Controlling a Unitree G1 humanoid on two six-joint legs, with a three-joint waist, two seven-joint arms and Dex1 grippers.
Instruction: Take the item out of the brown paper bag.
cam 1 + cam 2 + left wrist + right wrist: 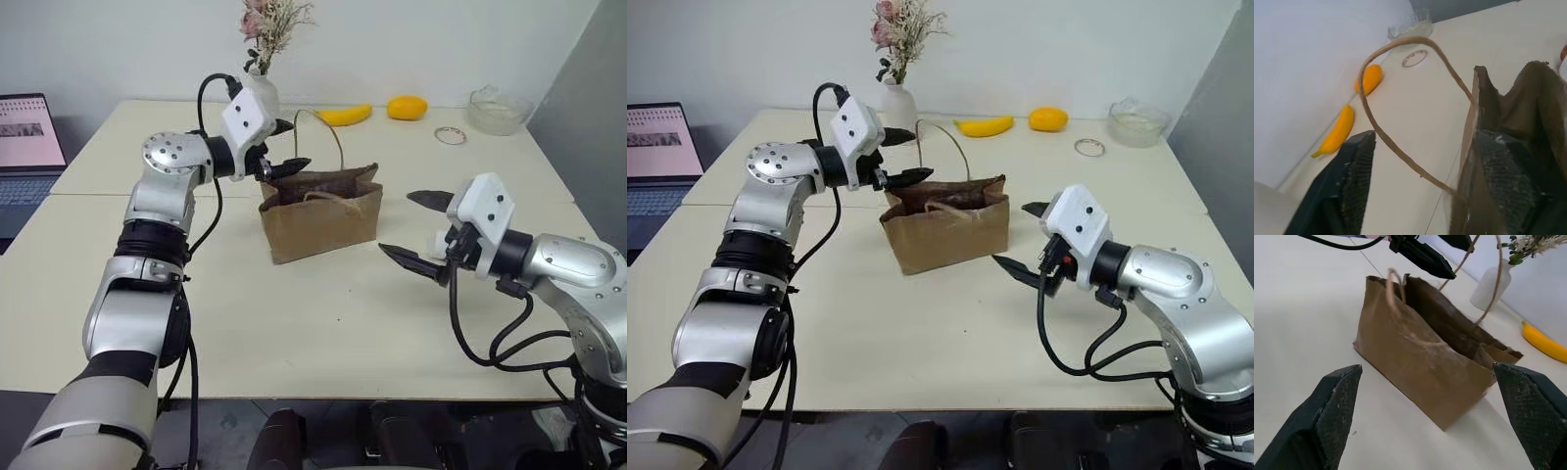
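Letting go of bag | L gripper [291,147] fingers apart at brown paper bag [321,223] rim, frame centre | R gripper [416,231] fingers wide, empty | item out on table by R gripper | next: both arms draw back from the bag, prob.

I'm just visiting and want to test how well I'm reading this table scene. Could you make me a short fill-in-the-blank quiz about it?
1. The brown paper bag stands between the robot's two end effectors, and its mouth is ____.
2. Near the table's far edge, the yellow fruit beside the orange fruit is a ____.
3. The white vase holds dried ____.
4. The right end effector has its fingers spread ____.

Missing words: open; banana; flowers; open
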